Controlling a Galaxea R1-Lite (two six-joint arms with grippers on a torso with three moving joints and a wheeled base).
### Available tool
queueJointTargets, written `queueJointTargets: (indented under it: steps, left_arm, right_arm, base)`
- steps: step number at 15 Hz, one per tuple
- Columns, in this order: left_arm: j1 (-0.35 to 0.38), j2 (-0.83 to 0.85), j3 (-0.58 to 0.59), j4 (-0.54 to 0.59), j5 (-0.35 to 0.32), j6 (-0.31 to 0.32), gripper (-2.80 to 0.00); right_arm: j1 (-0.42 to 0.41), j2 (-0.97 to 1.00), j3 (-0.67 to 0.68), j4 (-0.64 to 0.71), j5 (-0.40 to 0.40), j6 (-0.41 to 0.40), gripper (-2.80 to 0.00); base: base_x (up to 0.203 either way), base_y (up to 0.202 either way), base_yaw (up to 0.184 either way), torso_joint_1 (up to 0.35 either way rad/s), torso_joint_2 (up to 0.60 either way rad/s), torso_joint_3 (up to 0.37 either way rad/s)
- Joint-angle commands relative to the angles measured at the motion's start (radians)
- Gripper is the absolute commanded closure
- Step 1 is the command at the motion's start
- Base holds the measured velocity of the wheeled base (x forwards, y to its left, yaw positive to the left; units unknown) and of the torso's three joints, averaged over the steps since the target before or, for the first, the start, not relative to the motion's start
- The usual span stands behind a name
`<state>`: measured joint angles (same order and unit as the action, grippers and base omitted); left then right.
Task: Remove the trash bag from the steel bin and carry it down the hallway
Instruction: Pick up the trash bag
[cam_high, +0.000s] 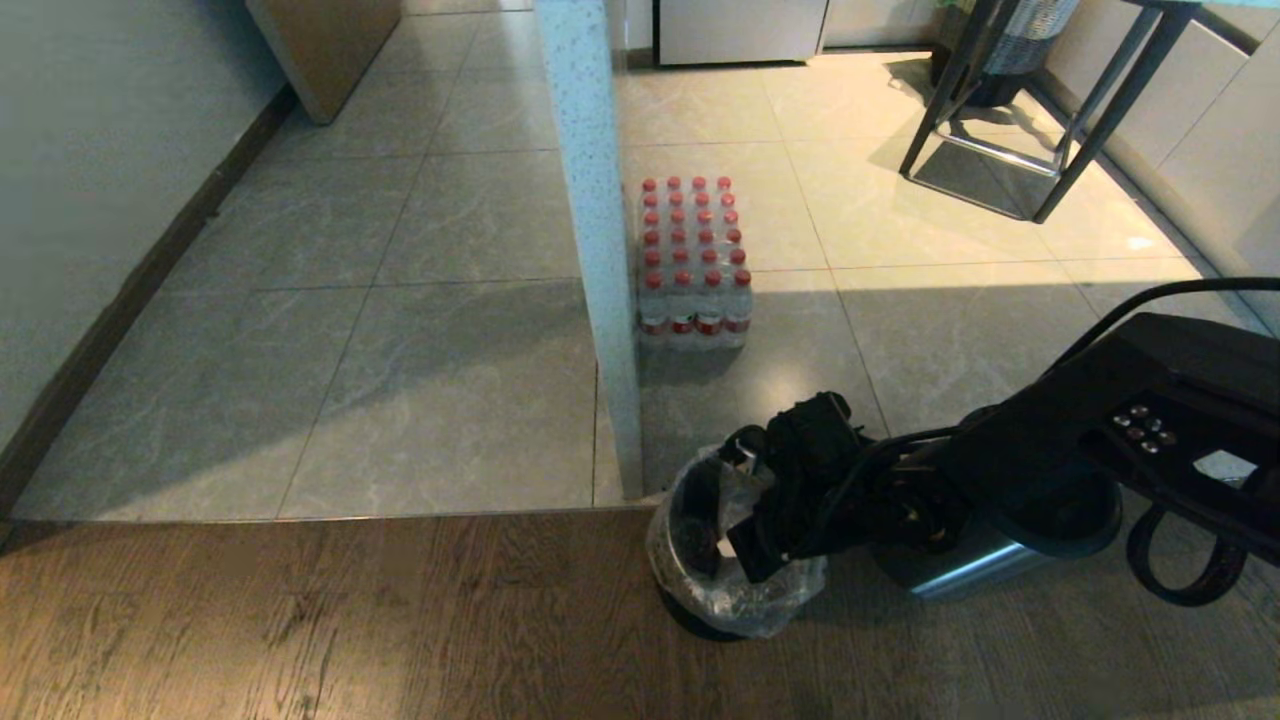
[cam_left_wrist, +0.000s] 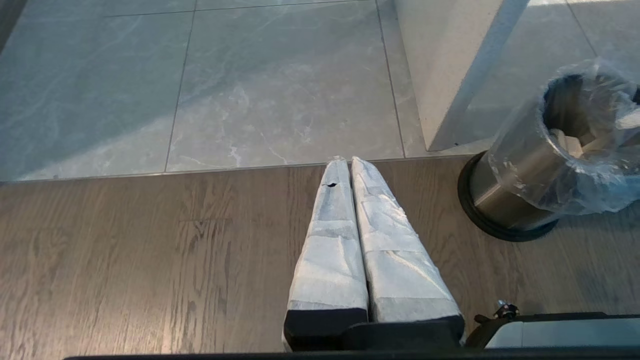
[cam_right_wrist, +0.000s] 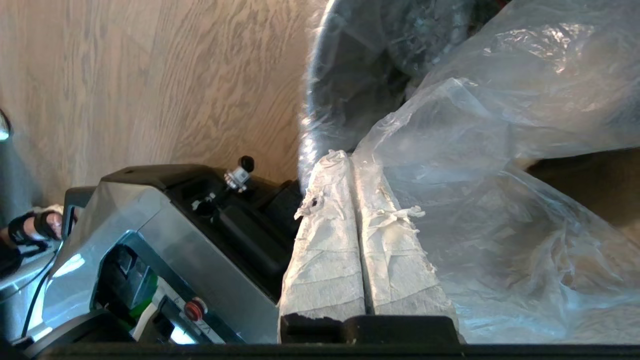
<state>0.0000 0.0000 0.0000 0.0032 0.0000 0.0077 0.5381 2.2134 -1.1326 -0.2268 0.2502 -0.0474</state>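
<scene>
The hallway (cam_high: 420, 250) floor is the biggest thing here, grey marble-look tile running away past the steel bin (cam_left_wrist: 505, 200), with a wood-plank floor (cam_high: 300, 620) on the near side of the bin and a metal seam between the two just beyond it. A white speckled pillar (cam_high: 595, 200) comes down right beside the bin, touching distance from its rim by the look of it, and a shrink-wrapped pack of red-capped bottles (cam_high: 693, 262) sits behind the pillar, further out from the bin. Off past the bin on the robot's right side there's a dark-legged stool frame (cam_high: 1010, 120). So the open lane is the tile on the far side of the bin, toward the wall with the dark baseboard. The trash bag (cam_right_wrist: 500, 200) is still in the bin, its clear plastic folded over the rim, tan scraps inside. Looks to me like we're at the grab step: the right tool (cam_right_wrist: 345, 155) is over the bin mouth, clenched, wrapped fingers pressed together at the bag's edge, though I honestly can't tell if any plastic is pinched between them. Next move would be to open the right tool down at the bin mouth, keeping off that pillar. The left tool (cam_left_wrist: 345, 160) is clenched on nothing, parked low over the wood floor, well off to the side of the bin.
</scene>
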Motion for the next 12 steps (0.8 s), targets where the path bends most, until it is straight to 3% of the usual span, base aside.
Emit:
queueJointTargets:
  steps: [1,8,12]
  left_arm:
    - [0.0,0.0,0.0,0.0,0.0,0.0,0.0]
    - [0.0,0.0,0.0,0.0,0.0,0.0,0.0]
    - [0.0,0.0,0.0,0.0,0.0,0.0,0.0]
  right_arm:
    - [-0.02,-0.012,0.003,-0.002,0.004,-0.003,-2.8]
    - [-0.035,-0.116,0.033,0.003,-0.003,-0.005,-2.8]
    - [0.007,-0.182,0.066,-0.011,-0.003,-0.011,-2.8]
  base:
    - [0.0,0.0,0.0,0.0,0.0,0.0]
    - [0.0,0.0,0.0,0.0,0.0,0.0]
    - [0.0,0.0,0.0,0.0,0.0,0.0]
